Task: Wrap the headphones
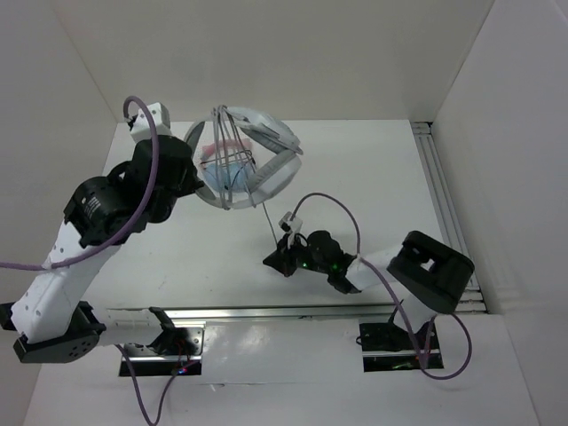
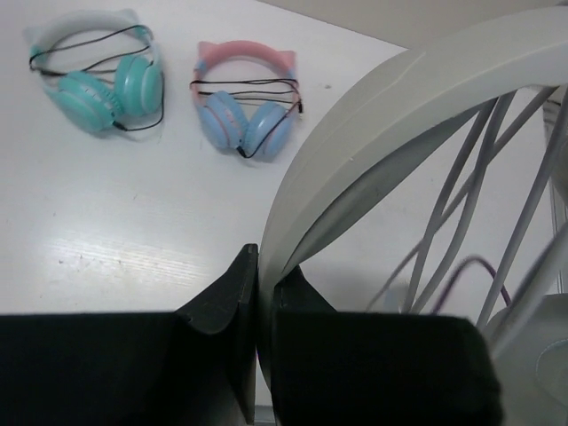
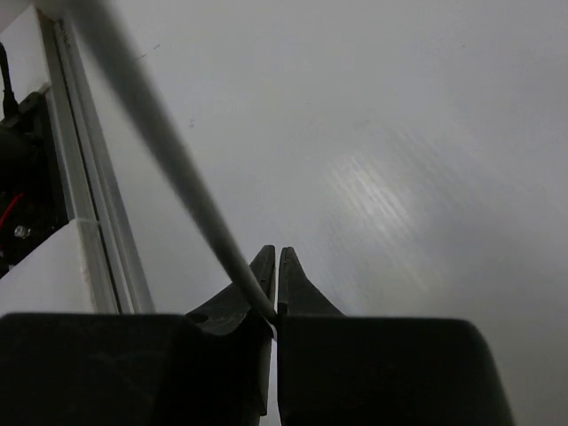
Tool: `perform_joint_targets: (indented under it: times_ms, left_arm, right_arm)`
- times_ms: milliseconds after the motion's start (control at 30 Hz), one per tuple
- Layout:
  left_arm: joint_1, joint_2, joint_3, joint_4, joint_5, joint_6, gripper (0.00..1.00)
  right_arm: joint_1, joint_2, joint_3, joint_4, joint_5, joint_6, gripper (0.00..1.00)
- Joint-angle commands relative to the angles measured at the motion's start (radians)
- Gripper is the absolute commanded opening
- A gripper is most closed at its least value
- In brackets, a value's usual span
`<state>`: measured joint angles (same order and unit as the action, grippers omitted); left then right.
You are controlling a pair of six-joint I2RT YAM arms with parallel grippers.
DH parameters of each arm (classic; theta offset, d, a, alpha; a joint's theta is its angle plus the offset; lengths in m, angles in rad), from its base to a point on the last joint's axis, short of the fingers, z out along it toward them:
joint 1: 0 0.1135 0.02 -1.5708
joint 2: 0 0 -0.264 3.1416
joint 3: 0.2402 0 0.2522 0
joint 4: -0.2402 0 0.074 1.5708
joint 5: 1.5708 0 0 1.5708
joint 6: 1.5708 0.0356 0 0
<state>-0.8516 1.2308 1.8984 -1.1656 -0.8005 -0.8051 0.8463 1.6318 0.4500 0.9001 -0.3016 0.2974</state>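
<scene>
The large light-grey headphones (image 1: 269,129) hang above the table at the back, with my left gripper (image 1: 193,175) shut on their wide headband (image 2: 373,133). Several turns of their thin grey cable (image 1: 232,151) cross the frame, and these strands (image 2: 461,213) also show in the left wrist view. From the headphones the cable (image 1: 267,224) runs taut and slanting down to my right gripper (image 1: 277,259), low over the middle of the table. In the right wrist view the right gripper (image 3: 276,271) is shut on the cable (image 3: 169,151), which enters the jaws from the upper left.
A teal pair of headphones (image 2: 98,80) and a pink-banded blue pair (image 2: 244,111) lie on the table under the left arm. Aluminium rails run along the right edge (image 1: 439,195) and front edge (image 1: 293,311). White walls enclose the table.
</scene>
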Motion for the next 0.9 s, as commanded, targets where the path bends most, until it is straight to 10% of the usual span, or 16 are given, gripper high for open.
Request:
perform_joint_targets:
  times_ms: [0, 367, 867]
  left_arm:
    - [0.167, -0.011, -0.027, 0.170, 0.128, -0.089, 0.00]
    - [0.298, 0.059, -0.205, 0.213, 0.109, -0.089, 0.00]
    - [0.270, 0.019, -0.628, 0.323, 0.346, 0.322, 0.00]
  right_arm:
    - [0.137, -0.130, -0.046, -0.028, 0.207, -0.001, 0.00]
    - [0.811, -0.326, 0.231, -0.628, 0.918, -0.012, 0.00]
    - [1.053, -0.199, 0.883, -1.665, 1.719, 0.023, 0.00]
